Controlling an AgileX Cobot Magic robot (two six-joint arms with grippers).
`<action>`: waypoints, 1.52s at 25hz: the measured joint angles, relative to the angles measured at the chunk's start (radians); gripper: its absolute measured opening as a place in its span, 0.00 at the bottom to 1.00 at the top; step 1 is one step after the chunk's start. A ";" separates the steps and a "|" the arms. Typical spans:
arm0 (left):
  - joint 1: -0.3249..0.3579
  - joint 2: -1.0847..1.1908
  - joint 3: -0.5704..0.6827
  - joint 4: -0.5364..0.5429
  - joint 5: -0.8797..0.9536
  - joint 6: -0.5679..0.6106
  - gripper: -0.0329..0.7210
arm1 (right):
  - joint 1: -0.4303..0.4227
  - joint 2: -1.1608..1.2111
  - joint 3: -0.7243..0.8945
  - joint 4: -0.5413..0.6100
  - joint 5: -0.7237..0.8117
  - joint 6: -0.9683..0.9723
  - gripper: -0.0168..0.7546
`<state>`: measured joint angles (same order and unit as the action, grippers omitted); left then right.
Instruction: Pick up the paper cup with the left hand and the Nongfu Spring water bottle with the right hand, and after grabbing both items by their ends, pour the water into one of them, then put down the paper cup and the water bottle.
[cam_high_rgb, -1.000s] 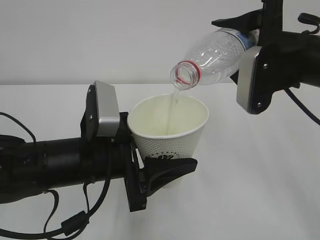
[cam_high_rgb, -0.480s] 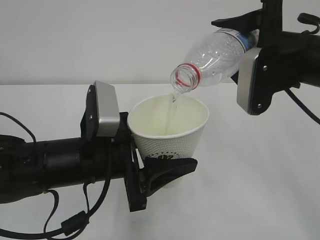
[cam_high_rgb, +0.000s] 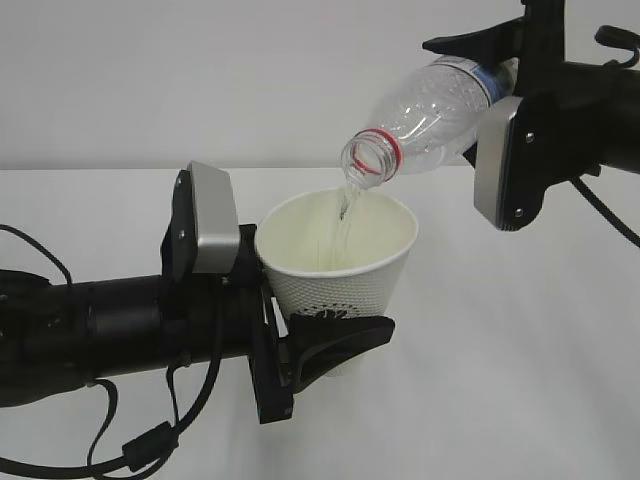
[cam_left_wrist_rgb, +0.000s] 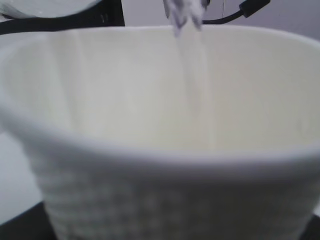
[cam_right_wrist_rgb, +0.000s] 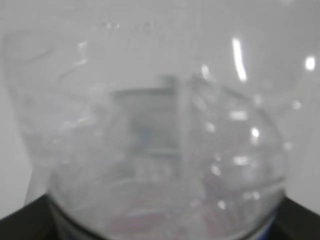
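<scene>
The left black claw (cam_high_rgb: 325, 345) grips the small white dotted paper cup (cam_high_rgb: 338, 265) near its base, upright above the white table (cam_high_rgb: 520, 360). The right black claw (cam_high_rgb: 505, 55) clamps the clear ribbed plastic water bottle (cam_high_rgb: 425, 115), tilted mouth-down over the cup. A thin clear water stream (cam_high_rgb: 345, 205) falls into it. A plain pale wall (cam_high_rgb: 200, 80) stands behind.

A plain white table (cam_high_rgb: 520, 360) fills the lower part of the exterior view (its far edge meets a pale grey wall (cam_high_rgb: 200, 80)), with a black cable (cam_high_rgb: 40, 262) hanging from the left arm.
</scene>
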<state>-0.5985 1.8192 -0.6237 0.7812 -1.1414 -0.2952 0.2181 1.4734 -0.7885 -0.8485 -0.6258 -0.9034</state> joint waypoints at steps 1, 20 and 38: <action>0.000 0.000 0.000 0.000 0.000 0.000 0.72 | 0.000 0.000 0.000 0.000 0.000 -0.002 0.69; 0.000 0.000 0.000 0.000 0.000 0.000 0.72 | 0.000 0.000 0.000 0.002 -0.002 -0.013 0.69; 0.000 0.000 0.000 0.000 0.000 0.000 0.72 | 0.000 0.000 0.000 0.002 -0.004 -0.013 0.69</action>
<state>-0.5985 1.8192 -0.6237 0.7812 -1.1414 -0.2952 0.2181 1.4734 -0.7885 -0.8461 -0.6295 -0.9166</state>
